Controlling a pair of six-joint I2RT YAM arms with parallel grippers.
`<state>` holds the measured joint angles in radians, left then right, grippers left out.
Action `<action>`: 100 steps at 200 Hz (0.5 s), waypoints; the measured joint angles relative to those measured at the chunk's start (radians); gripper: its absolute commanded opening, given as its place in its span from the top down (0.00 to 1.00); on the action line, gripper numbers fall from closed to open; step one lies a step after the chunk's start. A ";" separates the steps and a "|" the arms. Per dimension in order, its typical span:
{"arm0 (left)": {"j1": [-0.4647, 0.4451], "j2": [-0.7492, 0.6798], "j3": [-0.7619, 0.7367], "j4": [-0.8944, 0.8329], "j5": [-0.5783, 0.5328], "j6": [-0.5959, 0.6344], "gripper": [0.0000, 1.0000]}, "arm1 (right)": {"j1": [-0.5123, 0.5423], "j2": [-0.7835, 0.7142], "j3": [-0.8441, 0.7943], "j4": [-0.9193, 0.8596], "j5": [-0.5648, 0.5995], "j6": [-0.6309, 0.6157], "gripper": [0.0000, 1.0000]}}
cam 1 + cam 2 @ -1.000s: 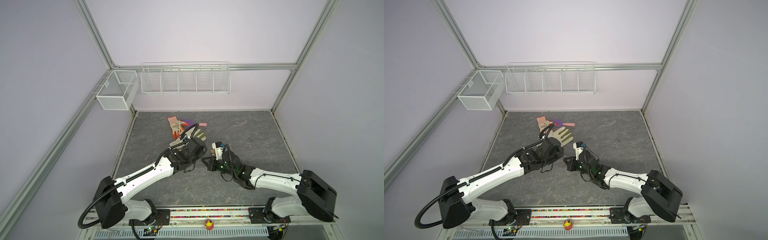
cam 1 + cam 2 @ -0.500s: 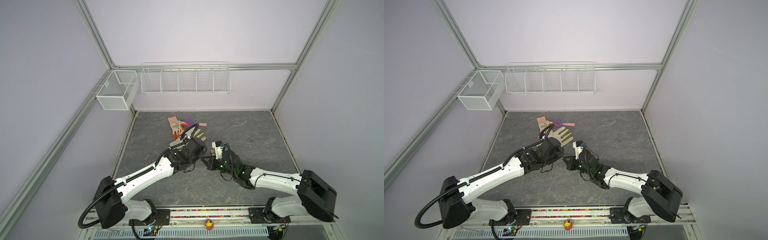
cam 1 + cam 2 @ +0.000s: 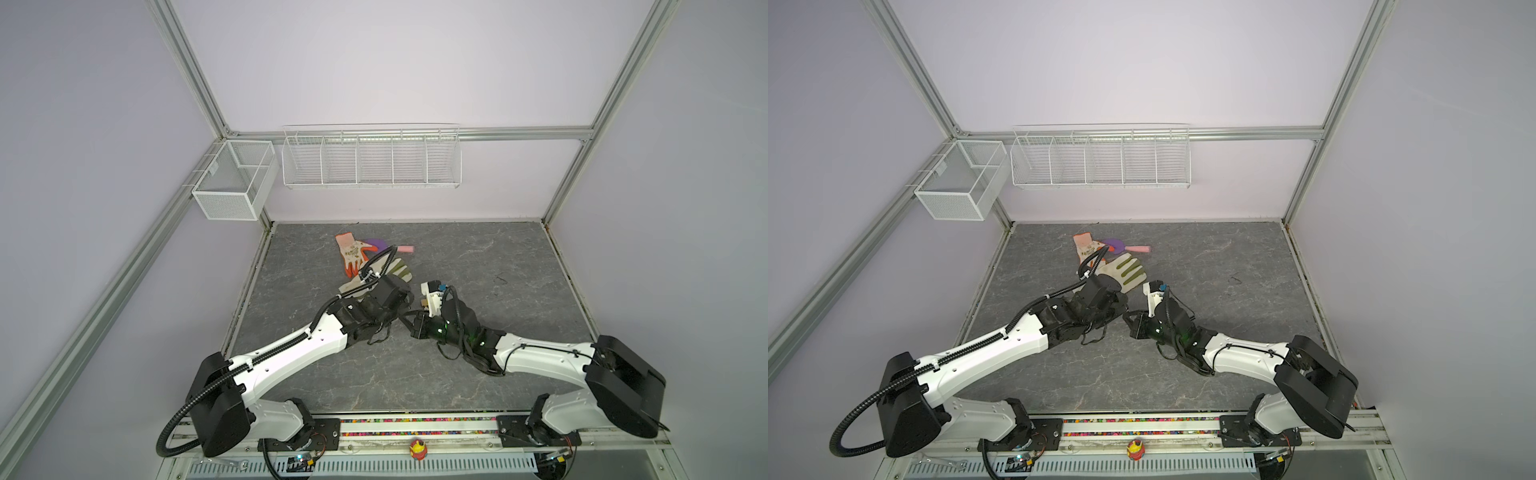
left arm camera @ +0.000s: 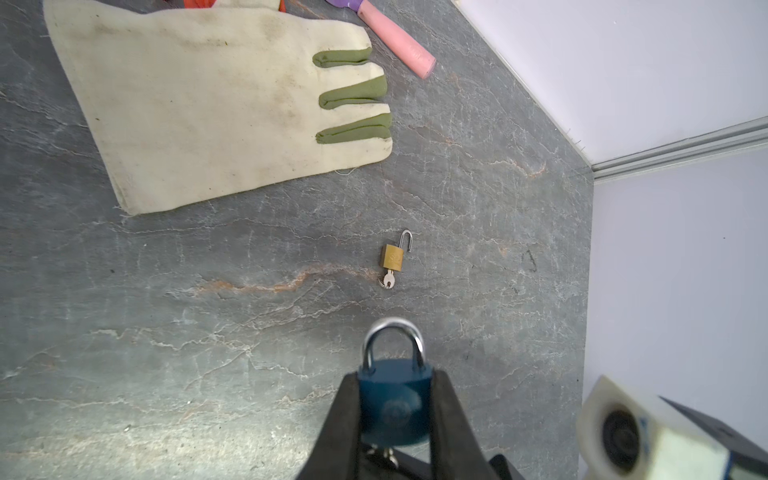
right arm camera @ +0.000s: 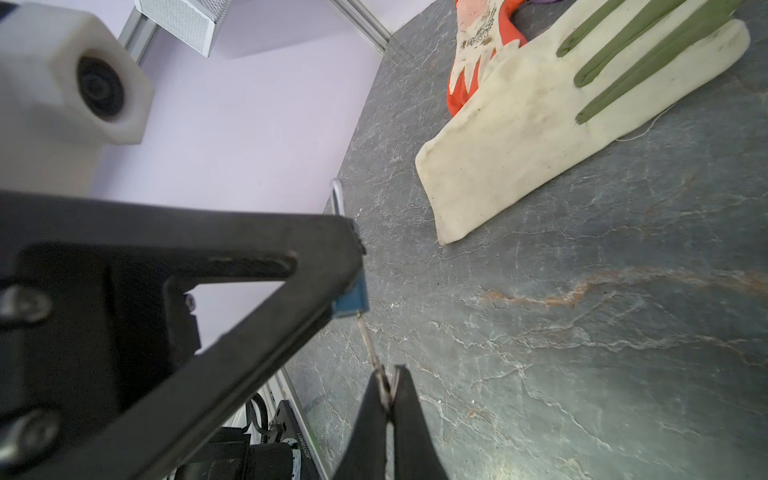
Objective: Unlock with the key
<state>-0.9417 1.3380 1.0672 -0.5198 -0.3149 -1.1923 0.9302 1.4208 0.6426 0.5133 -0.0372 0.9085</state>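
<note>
My left gripper [image 4: 395, 376] is shut on a blue padlock [image 4: 395, 405], one finger on each side of its body. The padlock is held above the grey table, and both legs of its silver shackle [image 4: 394, 338] sit in the body. In the right wrist view the key [image 5: 369, 343] runs from the underside of the blue padlock [image 5: 352, 296] to my right gripper [image 5: 388, 374], which is shut on the key's head. In both top views the two grippers meet tip to tip at the table's middle, the left gripper [image 3: 402, 316] against the right gripper [image 3: 416, 328].
A small brass padlock [image 4: 392, 257] lies on the table with its shackle open and a key in it. A cream and green glove [image 4: 216, 104], an orange glove [image 3: 352, 253] and a pink-handled tool [image 3: 405, 248] lie behind. Wire baskets [image 3: 372, 158] hang on the back wall.
</note>
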 measured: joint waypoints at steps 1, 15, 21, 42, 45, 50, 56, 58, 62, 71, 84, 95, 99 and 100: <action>0.000 0.000 0.000 0.000 0.000 0.000 1.00 | 0.000 0.000 0.000 0.000 -0.001 0.000 0.93; 0.000 0.000 0.000 0.003 -0.003 0.000 1.00 | -0.006 -0.001 0.000 0.000 -0.010 0.001 0.93; 0.000 0.000 0.000 0.003 -0.003 0.000 1.00 | -0.007 -0.002 0.000 0.000 -0.012 0.001 0.93; 0.000 0.000 0.000 0.004 -0.007 0.004 1.00 | -0.010 -0.008 0.003 -0.008 -0.017 0.001 0.94; 0.000 0.000 0.000 0.004 -0.007 0.005 1.00 | -0.011 -0.009 0.003 -0.008 -0.017 0.001 0.94; 0.000 0.000 0.000 0.004 -0.007 0.008 1.00 | -0.011 -0.012 0.003 -0.008 -0.017 0.001 0.93; 0.000 0.000 0.000 0.003 -0.007 0.008 1.00 | -0.013 -0.016 0.003 -0.008 -0.017 0.001 0.93; 0.000 0.000 0.000 0.003 -0.007 0.009 1.00 | -0.013 -0.018 0.003 -0.011 -0.019 0.002 0.94; -0.001 0.001 0.000 0.004 -0.007 0.011 1.00 | -0.013 -0.021 0.004 -0.014 -0.019 0.002 0.93; -0.001 0.001 0.000 0.005 -0.008 0.016 1.00 | -0.013 -0.026 0.005 -0.022 -0.021 0.002 0.94; -0.001 0.001 0.000 0.004 -0.008 0.019 1.00 | -0.013 -0.027 0.008 -0.030 -0.021 0.004 0.93; -0.001 0.001 0.000 0.004 -0.008 0.019 1.00 | -0.016 -0.027 0.010 -0.035 -0.026 0.008 0.93; -0.001 0.001 0.000 0.005 -0.007 0.020 1.00 | -0.018 -0.027 0.010 -0.036 -0.030 0.009 0.94; -0.001 0.001 0.000 0.005 -0.007 0.020 1.00 | -0.018 -0.027 0.011 -0.036 -0.031 0.010 0.93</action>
<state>-0.9424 1.3388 1.0676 -0.5152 -0.3222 -1.1725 0.9119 1.3933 0.6533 0.4774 -0.0677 0.9180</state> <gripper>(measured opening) 0.215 0.067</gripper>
